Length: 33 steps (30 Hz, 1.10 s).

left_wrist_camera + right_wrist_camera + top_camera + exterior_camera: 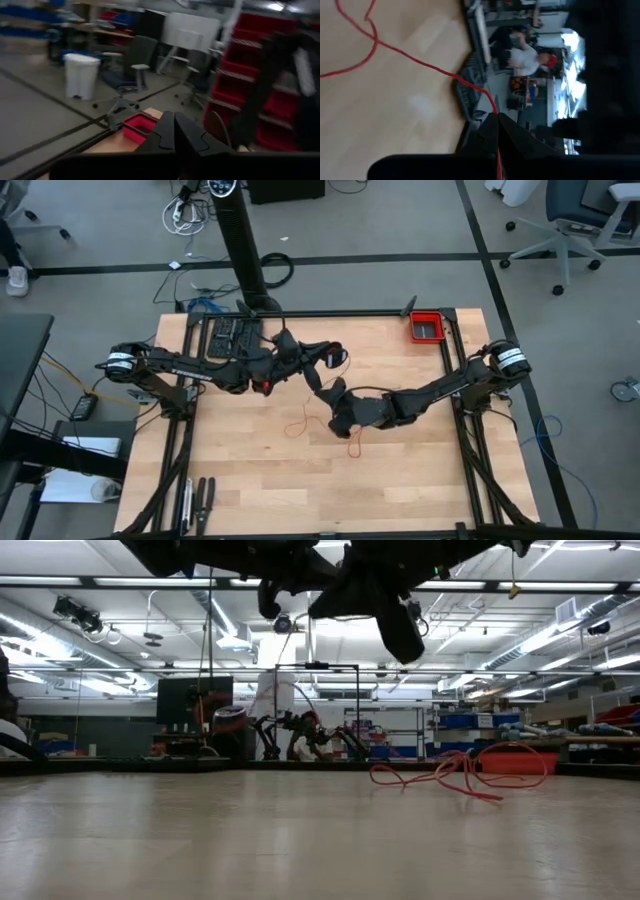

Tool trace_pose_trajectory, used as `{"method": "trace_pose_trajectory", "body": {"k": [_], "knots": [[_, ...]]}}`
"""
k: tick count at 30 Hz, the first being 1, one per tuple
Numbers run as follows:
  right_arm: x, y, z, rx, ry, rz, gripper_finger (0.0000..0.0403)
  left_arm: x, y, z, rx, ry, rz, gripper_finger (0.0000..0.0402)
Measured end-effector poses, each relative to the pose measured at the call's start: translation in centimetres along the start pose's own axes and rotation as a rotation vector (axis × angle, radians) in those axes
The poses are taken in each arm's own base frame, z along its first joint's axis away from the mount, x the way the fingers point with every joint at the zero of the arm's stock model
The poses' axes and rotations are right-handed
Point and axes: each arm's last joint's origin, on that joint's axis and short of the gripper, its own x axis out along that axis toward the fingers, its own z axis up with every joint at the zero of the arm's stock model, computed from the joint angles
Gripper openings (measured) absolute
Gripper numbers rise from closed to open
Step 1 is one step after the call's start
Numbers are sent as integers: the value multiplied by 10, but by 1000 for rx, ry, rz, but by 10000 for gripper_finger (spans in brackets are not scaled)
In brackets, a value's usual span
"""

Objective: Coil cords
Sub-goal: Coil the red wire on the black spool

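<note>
Your right gripper (496, 120) has its fingers pressed together on the red cord (415, 61), which runs out from between the tips and slopes down to the table (400, 490). In the high view that gripper (338, 395) sits over the middle of the table. The rest of the cord (305, 423) lies slack in loose loops just beside and below it, and the low view shows the strand (460, 775) as an untidy heap on the wood.

Your left gripper (175, 131) is also closed, and nothing can be seen between its fingers. It hangs raised above the table near the far edge (335, 358), close to the right one.

The cord is very thin, so the pinch could let it slide out if you pull quickly; the slack could then drop back into the heap. The loose loops cross each other, and a fast lift may tighten them into a knot instead of a coil. With both arms this close over the middle, a wide winding sweep risks wrist touching wrist, and the strand could snag on a finger.

The red bin (427, 326) stands at the far right corner, well apart from the cord. Its contents cannot be made out from above.
</note>
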Motion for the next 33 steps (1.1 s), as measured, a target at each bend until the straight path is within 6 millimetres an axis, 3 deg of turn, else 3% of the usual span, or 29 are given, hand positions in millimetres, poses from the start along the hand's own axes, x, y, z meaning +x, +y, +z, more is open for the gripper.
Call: {"method": "trace_pose_trajectory", "body": {"k": [5,13,33], "knots": [[-3,-17,-7,113,-1,-54,0,0,-3,-2,139,24,-83,0],[-15,-39,-14,214,40,-121,0,-1,-4,-4,183,49,-143,0],[-18,-49,-15,422,72,-217,0,-2,-5,-8,219,79,-144,0]]}}
